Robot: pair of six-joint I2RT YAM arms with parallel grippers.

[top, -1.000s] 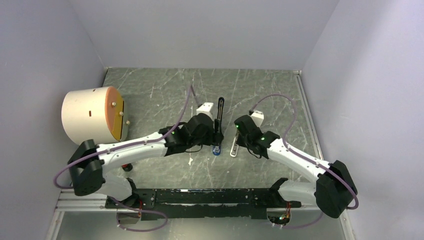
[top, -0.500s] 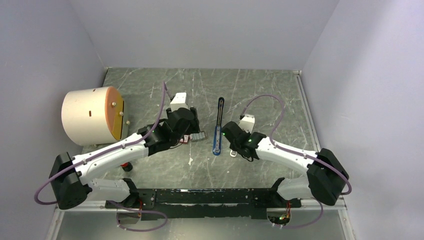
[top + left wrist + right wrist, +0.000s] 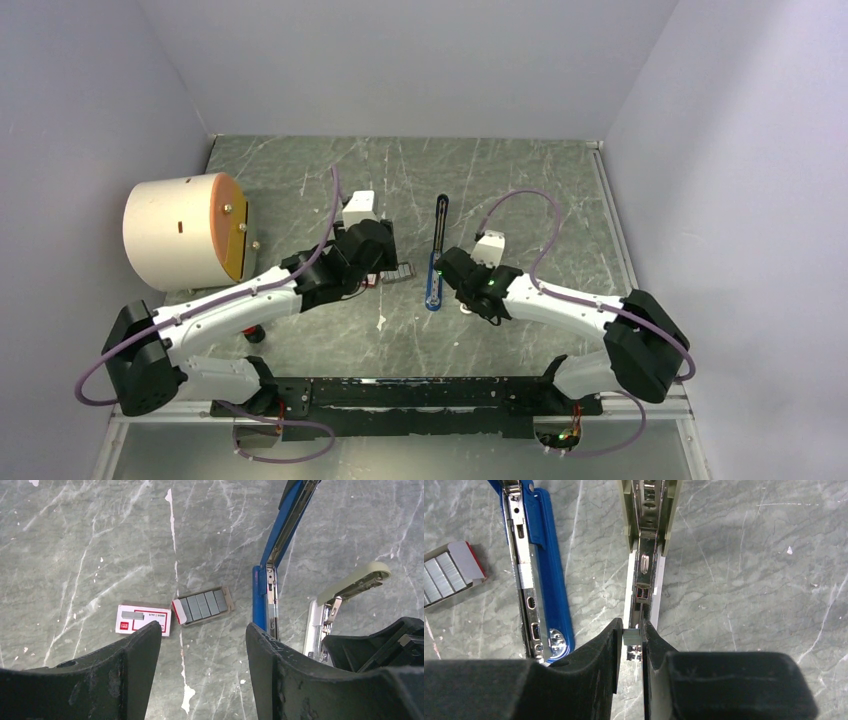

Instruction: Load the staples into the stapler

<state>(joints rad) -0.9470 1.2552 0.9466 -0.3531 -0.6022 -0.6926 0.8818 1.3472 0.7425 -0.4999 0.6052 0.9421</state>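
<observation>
The blue stapler lies opened out flat mid-table, its metal channel facing up. A small grey block of staples is pinched in my right gripper, which is shut on it just right of the stapler's round end, over the near end of a second, white and beige stapler. More grey staples lie in an open tray left of the stapler. My left gripper hovers open above the table by that tray, holding nothing.
The box's red-and-white sleeve lies left of the tray. The white and beige stapler lies to the right of the blue one. A large cream cylinder with an orange face stands at the left edge. Grey walls enclose the table.
My left arm has swung left, away from the stapler, and now hangs over the staple tray. My right gripper has shifted left, closer to the stapler, still shut on its staples.
</observation>
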